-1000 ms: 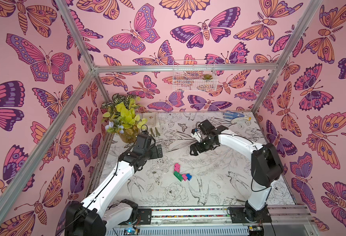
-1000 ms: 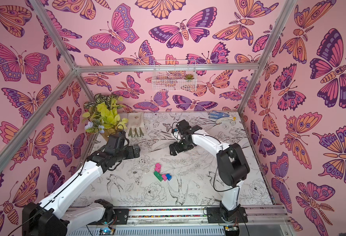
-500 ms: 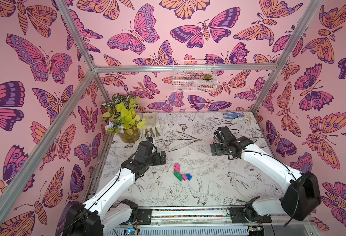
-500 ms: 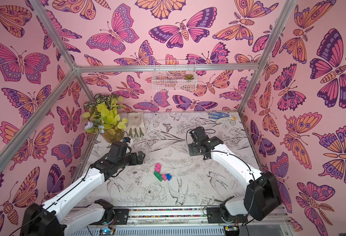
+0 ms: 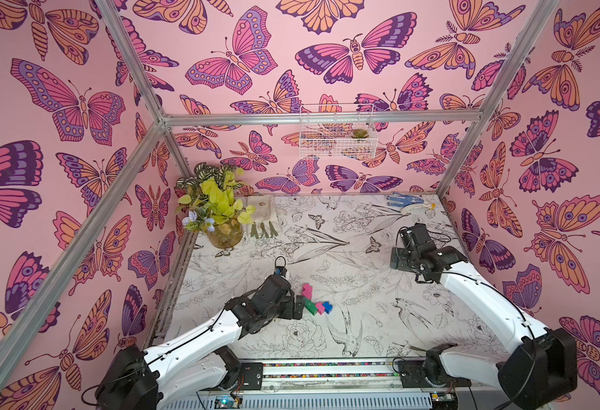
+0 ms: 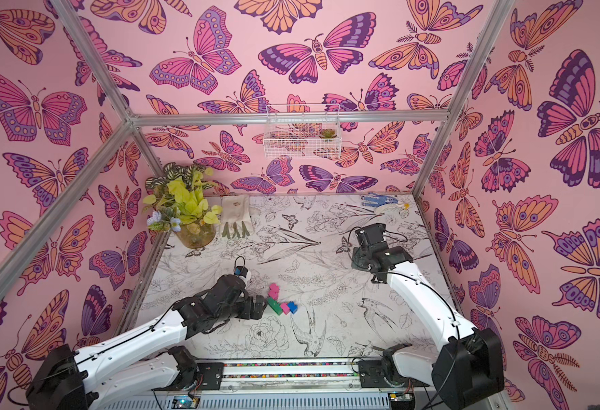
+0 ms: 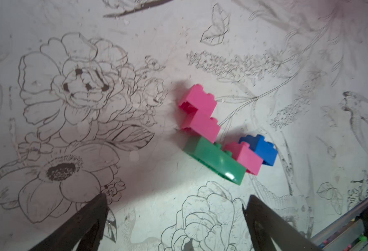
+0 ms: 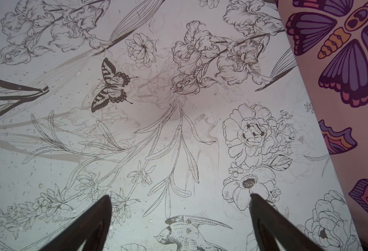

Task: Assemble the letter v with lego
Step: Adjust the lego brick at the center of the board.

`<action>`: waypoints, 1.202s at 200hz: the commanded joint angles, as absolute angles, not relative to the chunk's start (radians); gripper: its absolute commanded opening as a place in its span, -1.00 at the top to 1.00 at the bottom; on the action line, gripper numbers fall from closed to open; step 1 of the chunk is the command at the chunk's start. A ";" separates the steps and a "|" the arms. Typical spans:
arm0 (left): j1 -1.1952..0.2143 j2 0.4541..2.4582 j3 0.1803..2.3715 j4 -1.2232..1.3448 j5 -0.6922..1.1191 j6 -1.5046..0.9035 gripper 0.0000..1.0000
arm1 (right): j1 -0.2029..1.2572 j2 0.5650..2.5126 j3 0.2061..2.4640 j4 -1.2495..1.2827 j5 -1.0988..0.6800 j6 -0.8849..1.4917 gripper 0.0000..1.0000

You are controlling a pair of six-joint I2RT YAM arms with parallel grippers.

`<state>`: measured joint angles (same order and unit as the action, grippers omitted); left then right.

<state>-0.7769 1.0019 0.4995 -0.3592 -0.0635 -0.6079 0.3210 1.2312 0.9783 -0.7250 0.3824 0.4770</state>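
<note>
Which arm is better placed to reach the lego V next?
Left, probably. The left end effector hangs open just beside the letter v; the right end effector, also open, sees only bare table near the wall.

Three pink bricks — one green brick, one blue brick.

I register two changes since the earlier pictures. The left end effector has left the rear of the desk near the potted plant. It now sits forward and low, just beside the green brick of the letter v. The right end effector has withdrawn from the desk centre. It now stands near the right edge, well apart from the bricks, with its arm's elbow swung outward.
</note>
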 commanded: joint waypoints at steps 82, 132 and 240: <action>-0.871 1.336 0.585 -0.372 -0.140 -0.616 -1.00 | 0.310 1.231 0.989 -0.724 0.357 0.503 -0.98; -0.883 1.403 0.608 -0.300 -0.132 -0.623 -1.00 | 0.306 1.239 0.985 -0.723 0.363 0.502 -0.98; -0.874 1.581 0.719 -0.094 -0.031 -0.659 -1.00 | 0.277 1.263 0.939 -0.627 0.208 0.429 -0.98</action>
